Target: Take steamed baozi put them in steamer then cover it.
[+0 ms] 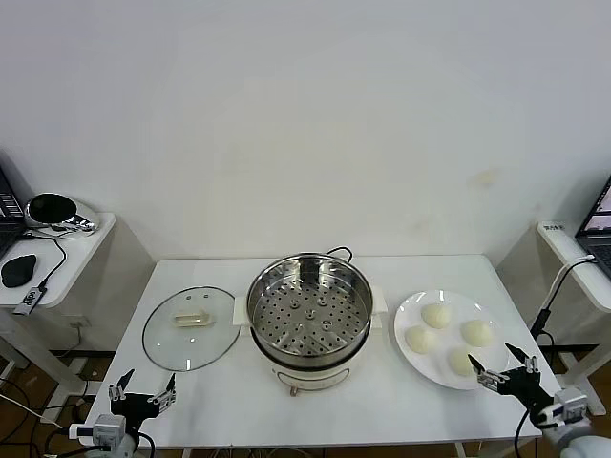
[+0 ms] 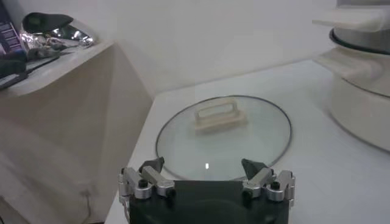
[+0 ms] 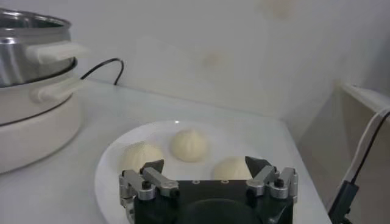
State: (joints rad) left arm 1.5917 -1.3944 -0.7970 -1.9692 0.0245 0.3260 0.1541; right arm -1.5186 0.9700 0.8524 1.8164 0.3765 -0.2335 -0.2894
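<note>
Several cream-white baozi (image 1: pixel 436 316) lie on a white plate (image 1: pixel 410 310) at the table's right. The steel steamer (image 1: pixel 309 310) stands open at the middle, its perforated tray bare. The glass cover (image 1: pixel 191 327) with a cream handle lies flat on the table to the steamer's left. My right gripper (image 1: pixel 502 366) is open and empty at the plate's near edge; in the right wrist view (image 3: pixel 204 167) three baozi (image 3: pixel 189 145) show just beyond it. My left gripper (image 1: pixel 143 389) is open and empty near the front edge, short of the cover (image 2: pixel 223 135), as the left wrist view (image 2: pixel 203 166) shows.
The steamer's black cord (image 1: pixel 340 252) runs off behind it. A side table (image 1: pixel 57 250) with a mouse and a shiny object stands at the left. Another side table (image 1: pixel 573 258) with a laptop and cable stands at the right.
</note>
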